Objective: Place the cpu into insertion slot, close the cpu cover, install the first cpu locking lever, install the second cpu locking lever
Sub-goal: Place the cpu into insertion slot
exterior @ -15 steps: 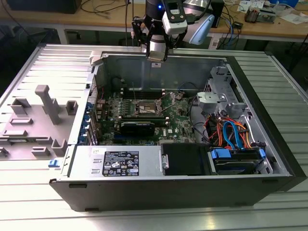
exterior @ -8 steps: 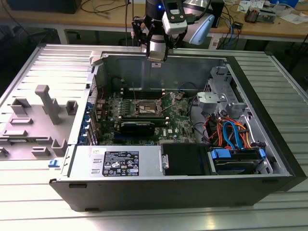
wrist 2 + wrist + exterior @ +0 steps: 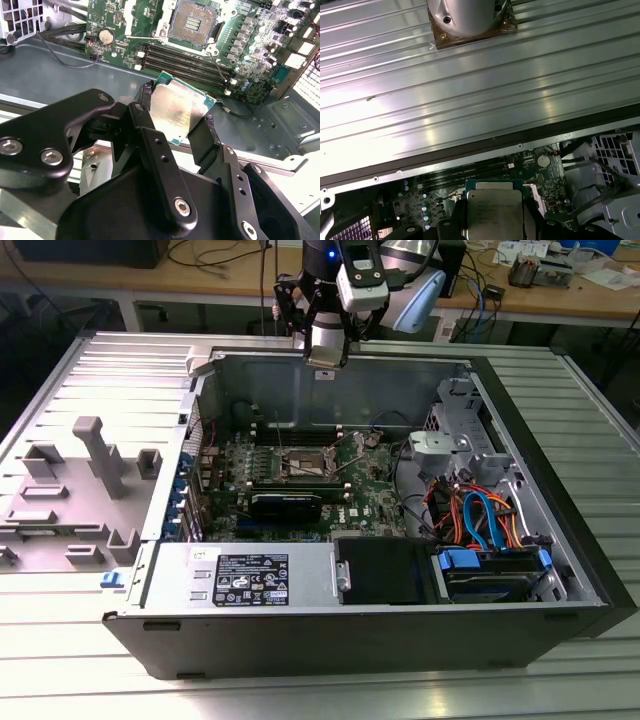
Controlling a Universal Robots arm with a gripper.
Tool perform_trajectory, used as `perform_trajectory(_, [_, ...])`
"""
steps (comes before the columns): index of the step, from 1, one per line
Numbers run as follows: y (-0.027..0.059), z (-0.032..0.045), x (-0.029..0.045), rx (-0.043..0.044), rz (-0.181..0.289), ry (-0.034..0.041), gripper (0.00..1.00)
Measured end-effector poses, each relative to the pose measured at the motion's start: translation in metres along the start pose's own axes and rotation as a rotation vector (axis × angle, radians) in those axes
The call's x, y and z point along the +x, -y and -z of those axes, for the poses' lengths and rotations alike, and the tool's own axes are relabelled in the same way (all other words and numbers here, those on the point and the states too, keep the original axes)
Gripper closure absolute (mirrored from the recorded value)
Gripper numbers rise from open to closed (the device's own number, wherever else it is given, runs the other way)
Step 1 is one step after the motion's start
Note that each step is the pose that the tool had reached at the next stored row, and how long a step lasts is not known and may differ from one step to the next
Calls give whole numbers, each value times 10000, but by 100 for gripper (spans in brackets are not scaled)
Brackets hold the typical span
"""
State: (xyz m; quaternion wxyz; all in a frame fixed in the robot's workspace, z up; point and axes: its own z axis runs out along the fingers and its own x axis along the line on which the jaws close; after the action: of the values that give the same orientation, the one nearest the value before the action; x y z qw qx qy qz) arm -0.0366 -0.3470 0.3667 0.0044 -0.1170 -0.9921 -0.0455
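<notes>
While the pincer [image 3: 177, 110] grips it, cpu [image 3: 494, 212] flat, square, dull silver

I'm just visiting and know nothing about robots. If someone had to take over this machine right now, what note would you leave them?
Gripper: shut on the cpu, holding it by its edges, with the metal top showing in both wrist views.
Position: in the exterior view the gripper hangs above the open computer case, near its far wall.
Insertion slot: on the green board, uncovered, with no chip in it.
Done: the cpu is picked up.
Left: the cpu is not yet in the slot, and nothing there is closed or locked.
</notes>
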Motion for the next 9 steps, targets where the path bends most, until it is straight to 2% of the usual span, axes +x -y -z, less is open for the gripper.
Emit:
perform_trajectory(5, [0, 0, 0, -4, -212, 19, 45])
perform_trajectory(9, [1, -3, 0, -9, -583, 51, 45])
